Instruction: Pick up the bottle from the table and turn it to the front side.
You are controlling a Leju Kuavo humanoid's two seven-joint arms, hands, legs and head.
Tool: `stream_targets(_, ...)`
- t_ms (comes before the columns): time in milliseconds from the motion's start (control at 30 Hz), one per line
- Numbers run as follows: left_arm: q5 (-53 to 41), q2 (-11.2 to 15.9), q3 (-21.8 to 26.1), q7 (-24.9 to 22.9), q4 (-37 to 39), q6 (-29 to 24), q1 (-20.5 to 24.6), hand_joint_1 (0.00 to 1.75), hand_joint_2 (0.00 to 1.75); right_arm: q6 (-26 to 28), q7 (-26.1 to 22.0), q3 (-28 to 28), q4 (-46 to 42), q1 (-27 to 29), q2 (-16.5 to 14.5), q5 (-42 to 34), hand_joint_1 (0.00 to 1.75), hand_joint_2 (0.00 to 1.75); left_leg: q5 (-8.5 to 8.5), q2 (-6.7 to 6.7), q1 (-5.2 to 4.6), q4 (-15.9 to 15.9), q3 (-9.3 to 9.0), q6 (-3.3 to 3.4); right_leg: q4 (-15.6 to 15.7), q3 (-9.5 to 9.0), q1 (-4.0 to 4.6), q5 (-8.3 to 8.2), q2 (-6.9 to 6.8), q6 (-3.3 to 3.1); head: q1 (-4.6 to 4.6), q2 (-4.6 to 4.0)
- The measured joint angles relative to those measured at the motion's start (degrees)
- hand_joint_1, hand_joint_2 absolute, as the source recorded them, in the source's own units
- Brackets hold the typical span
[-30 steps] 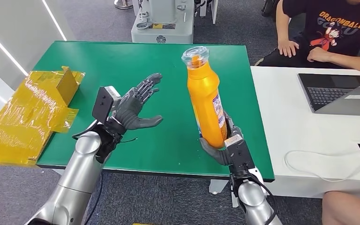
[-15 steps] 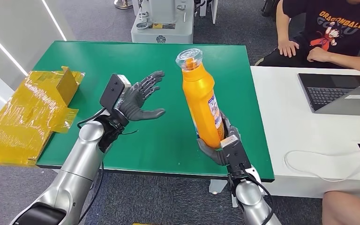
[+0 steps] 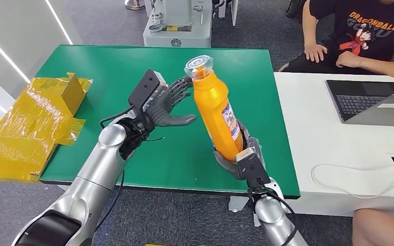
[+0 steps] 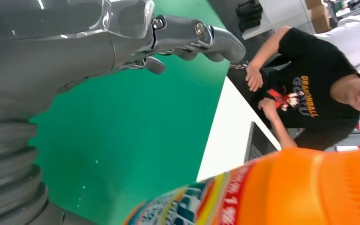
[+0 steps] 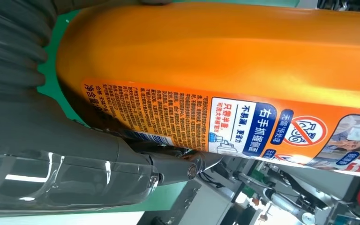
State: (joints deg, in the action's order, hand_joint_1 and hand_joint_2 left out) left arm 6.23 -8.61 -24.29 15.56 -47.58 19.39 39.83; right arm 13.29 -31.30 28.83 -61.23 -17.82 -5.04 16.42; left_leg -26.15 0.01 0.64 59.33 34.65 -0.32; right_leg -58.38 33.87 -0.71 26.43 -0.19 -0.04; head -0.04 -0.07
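— Bottle (image 3: 215, 113): where do you find it?

— You see the orange bottle lifted above the green table (image 3: 107, 66), tilted, its clear cap (image 3: 199, 65) leaning toward the left hand (image 3: 166, 105). The right hand (image 3: 238, 156) clasps its lower end; the printed label (image 5: 225, 119) faces that wrist's camera.

— And the left hand?

— Its fingers are spread and hold nothing. The fingertips (image 3: 184, 84) lie just beside the neck; whether they touch, you cannot tell.

— Surroundings?

— Yellow wrapped packaging (image 3: 31, 123) at the table's left edge; a seated person (image 3: 361, 36) and a laptop (image 3: 374, 100) at the white desk (image 3: 308, 128).
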Motion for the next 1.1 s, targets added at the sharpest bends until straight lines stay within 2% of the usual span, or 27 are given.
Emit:
stream_targets(133,1.3,0.4,-0.4,0.7,0.0,1.9,0.0,0.0,1.75,0.1,-0.3,0.1,0.6,-0.1,0.0,0.1,1.75,1.75,0.0,0.0,0.0,0.0,0.01,0.0,0.0,0.0,0.0,0.0,0.0,0.0,0.01,0.0)
stream_targets(533,1.3,4.5,-1.5,8.1,0.9,9.8,-0.9,0.0,1.75,0.7,-0.9,0.1,0.1,0.6,0.5,0.3,1.75,1.75,0.0,0.02,0.0,0.0,0.0,0.0,0.0,0.03,0.0,0.0,0.02,0.0,0.01,0.0)
stream_targets(1100,1.3,6.0,-1.9,8.5,1.5,10.5,-1.1,0.0,1.75,0.7,-0.9,0.1,-0.9,1.1,1.1,0.3,1.75,1.75,0.0,0.01,0.0,0.0,0.01,0.0,0.0,0.03,0.0,0.0,0.01,0.0,0.01,0.0)
